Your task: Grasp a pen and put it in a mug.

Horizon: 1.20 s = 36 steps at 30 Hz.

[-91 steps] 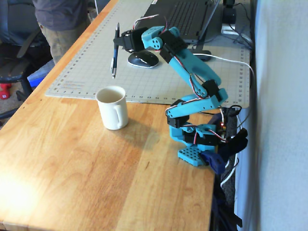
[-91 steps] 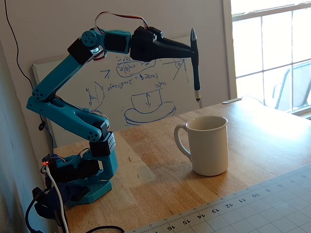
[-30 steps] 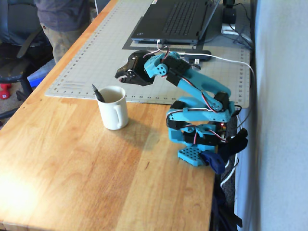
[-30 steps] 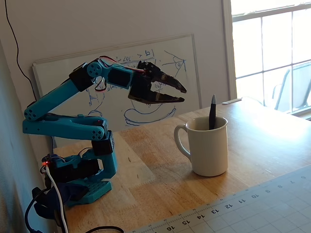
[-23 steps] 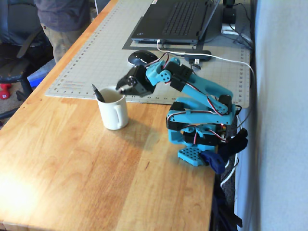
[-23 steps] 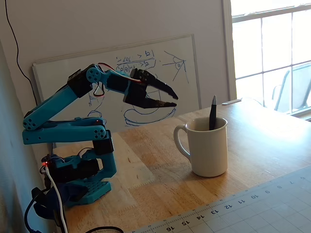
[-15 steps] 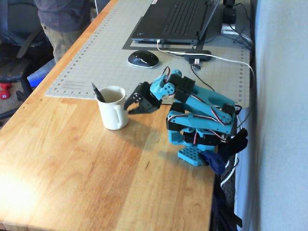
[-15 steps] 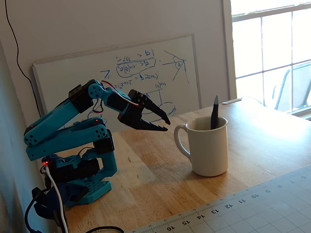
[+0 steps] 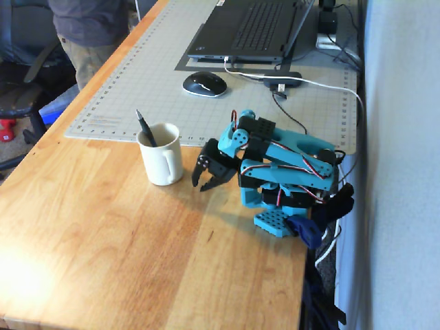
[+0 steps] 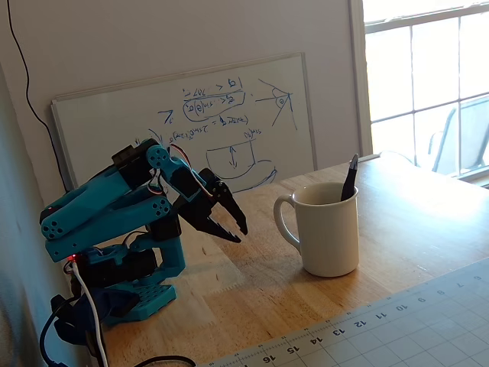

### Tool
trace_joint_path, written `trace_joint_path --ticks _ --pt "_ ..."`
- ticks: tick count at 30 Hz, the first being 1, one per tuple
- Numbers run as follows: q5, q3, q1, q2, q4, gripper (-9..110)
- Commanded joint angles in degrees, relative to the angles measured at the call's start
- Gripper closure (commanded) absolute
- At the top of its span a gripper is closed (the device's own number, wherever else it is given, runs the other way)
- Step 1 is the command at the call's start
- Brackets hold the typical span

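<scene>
The cream-white mug (image 9: 163,156) stands upright on the wooden table, its handle turned toward the arm; it also shows in the other fixed view (image 10: 328,228). The dark pen (image 9: 145,127) stands inside the mug, leaning against the rim with its upper end sticking out, and it shows in both fixed views (image 10: 350,177). My gripper (image 9: 204,182) is folded back on the blue arm, just beside the mug's handle and apart from it. In a fixed view my gripper (image 10: 239,230) has its black jaws slightly parted and holds nothing.
A grey cutting mat (image 9: 137,89) lies behind the mug with a black mouse (image 9: 204,84) and a laptop (image 9: 251,27) on it. A cable (image 9: 323,86) runs to the arm. A whiteboard (image 10: 191,122) leans on the wall. A person (image 9: 86,27) stands at the table's far left.
</scene>
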Motion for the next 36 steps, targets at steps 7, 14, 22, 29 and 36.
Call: trace_joint_path --ticks 7,14,22,29,36 --pt "4.0 4.4 -0.4 1.5 -4.0 98" --pt "4.1 4.4 0.1 1.5 -4.1 98" --pt "3.8 4.4 0.0 1.5 -4.1 98" --pt "3.8 4.4 0.0 1.5 -4.1 98" --pt "3.8 4.4 0.0 1.5 -4.1 98"
